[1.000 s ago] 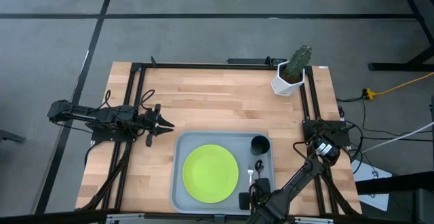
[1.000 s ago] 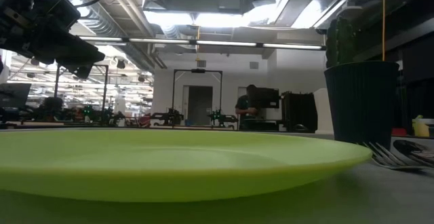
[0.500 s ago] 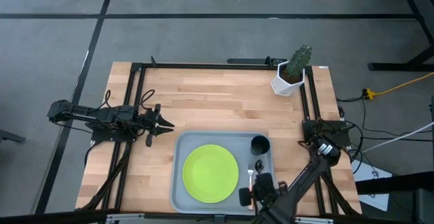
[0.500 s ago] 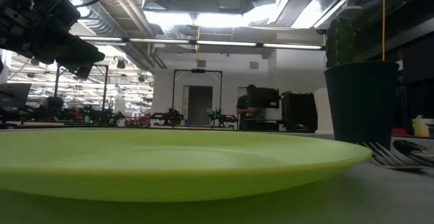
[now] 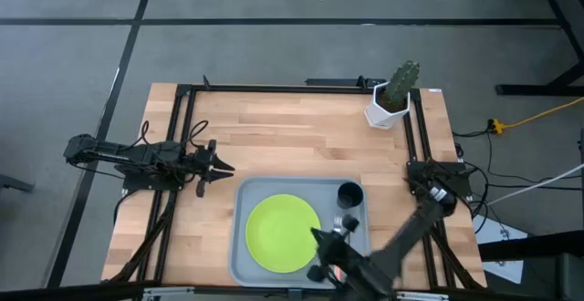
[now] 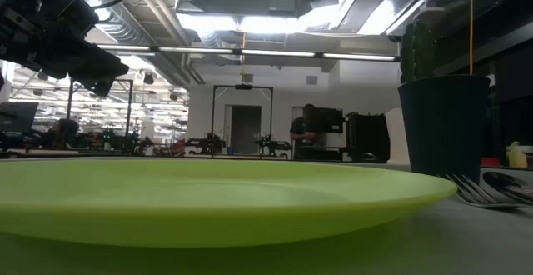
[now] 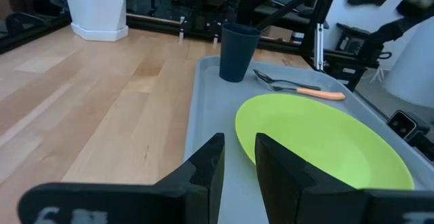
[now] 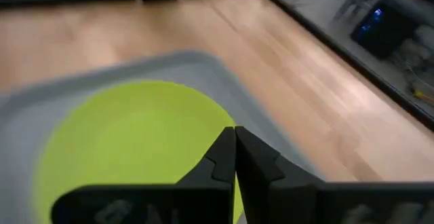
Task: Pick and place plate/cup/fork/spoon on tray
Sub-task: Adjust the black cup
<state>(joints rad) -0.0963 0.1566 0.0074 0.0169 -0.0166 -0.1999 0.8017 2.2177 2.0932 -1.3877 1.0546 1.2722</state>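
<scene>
Plate (image 5: 281,233) on tray (image 5: 245,196), right edge slightly overlapped by clenched, empty right gripper (image 5: 321,251); left gripper (image 5: 224,168) parted, off-tray; spoon indistinct.

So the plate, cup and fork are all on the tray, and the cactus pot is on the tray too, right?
Not quite. The plate, cup and fork are on the tray, but the cactus pot is not: the high view shows it on the bare wood at the table's far right corner, well apart from the tray.
</scene>
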